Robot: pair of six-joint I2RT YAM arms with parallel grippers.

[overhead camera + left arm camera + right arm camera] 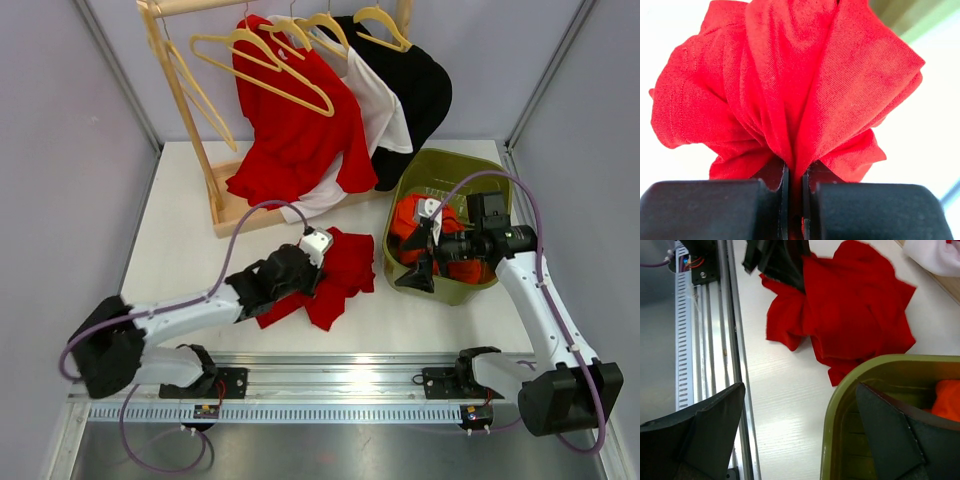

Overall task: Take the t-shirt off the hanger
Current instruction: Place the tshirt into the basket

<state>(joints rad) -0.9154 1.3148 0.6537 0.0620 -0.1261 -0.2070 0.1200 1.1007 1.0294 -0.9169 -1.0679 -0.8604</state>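
Fingers (705,210) of the left gripper (795,172) pinched a bunched fold of the red t-shirt (345,265), which lay crumpled on the tabletop (180,230) beside the green basket (875,362); right gripper (800,387) fingers stood spread over its rim.

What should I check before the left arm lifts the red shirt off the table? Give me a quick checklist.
1. Left tool shut on the red t-shirt: ok.
2. Red t-shirt clear of the clothes rack: ok, it lies on the table.
3. Right tool open, clear of the shirt: ok, above the basket rim.
4. Room in the basket: cannot tell, orange cloth lies inside.
5. Grip deep enough to hold: cannot tell.
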